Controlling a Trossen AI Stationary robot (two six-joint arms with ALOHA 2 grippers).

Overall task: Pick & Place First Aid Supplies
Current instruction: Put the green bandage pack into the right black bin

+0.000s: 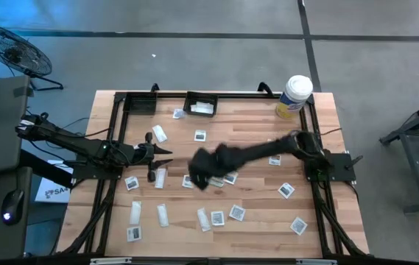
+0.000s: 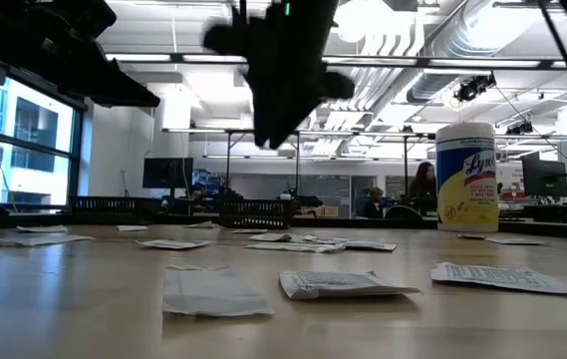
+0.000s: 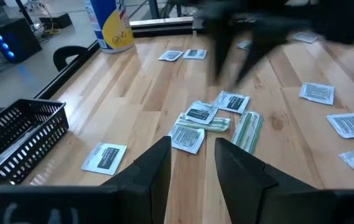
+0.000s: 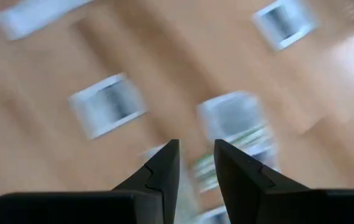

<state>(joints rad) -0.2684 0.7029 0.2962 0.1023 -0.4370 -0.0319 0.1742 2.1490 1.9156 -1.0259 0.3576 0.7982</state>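
1. Low view: nearest the camera, a crumpled white packet [image 2: 213, 292] lies flat on the wooden bench [image 2: 64, 299], with two more packets just beside it. Farther back sit other first aid supplies [image 2: 308, 242], a dark mesh basket [image 2: 256, 212], and a white wipes tub [image 2: 465, 177]. One dark arm hangs over the middle of the bench. Beyond is a bright workshop with windows, ceiling pipes and seated people.

2. High view: the right claw [image 1: 202, 175] reaches from the right side to the bench's middle and hovers over a small cluster of packets. The left claw [image 1: 166, 152] waits near the left edge, farther from that cluster. Packets are scattered over most of the bench. The basket holding a few white items sits at the far edge, well apart from the cluster.

3. Left wrist view: the left claw [image 3: 192, 171] has its fingers parted a little and holds nothing. Ahead lies the cluster, including a greenish-tan strip [image 3: 247, 131] whose long axis runs roughly away from this arm.

4. Right wrist view: the right claw [image 4: 196, 163] is slightly parted and empty, pointing down, with a white and green packet [image 4: 236, 134] directly below its tips. I judge the right arm is better placed for the pick.
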